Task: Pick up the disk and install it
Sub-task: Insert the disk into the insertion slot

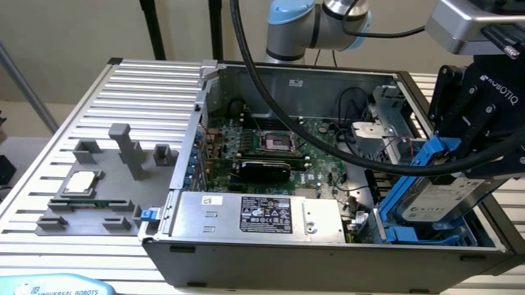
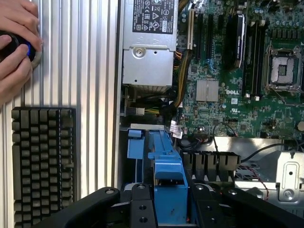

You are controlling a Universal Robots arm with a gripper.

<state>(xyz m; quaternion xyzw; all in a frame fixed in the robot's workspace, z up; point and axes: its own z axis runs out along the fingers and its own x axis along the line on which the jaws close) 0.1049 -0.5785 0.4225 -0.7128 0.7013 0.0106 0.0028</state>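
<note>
as the black gripper [image 1: 450, 161] clamps onto the blue carrier frame of the disk [image 1: 439, 200], the disk hangs tilted at the exterior view's right end of the open computer case [image 1: 328, 265]. its white label faces outward, its upper end is caught between the fingers, and its lower end reaches down to the blue drive cage [image 1: 417, 236] in the near right corner of the case. whether it touches the cage rails i cannot tell. the arm [image 1: 318, 24] comes in from above the back wall of the case, with black cables looping down across the motherboard [image 1: 283, 157]. a silver power supply [image 1: 262, 212] with a black label lies along the near wall, well apart from the disk.

to the exterior view's left of the case, on the ribbed metal table [image 1: 147, 83], sits a grey fixture [image 1: 123, 157] with upright posts, and a small square chip [image 1: 80, 182] rests in it.

from the wrist view, the gripper [image 2: 168, 211] grasps the blue frame of the disk [image 2: 167, 171] between its black fingers, above the blue cage, with the power supply [image 2: 147, 52] and motherboard [image 2: 237, 85] beyond. beside the case, a hand [image 2: 16, 28] rests on a black knob [image 2: 14, 50], near a dark keyboard [image 2: 42, 161] on the table.
</note>
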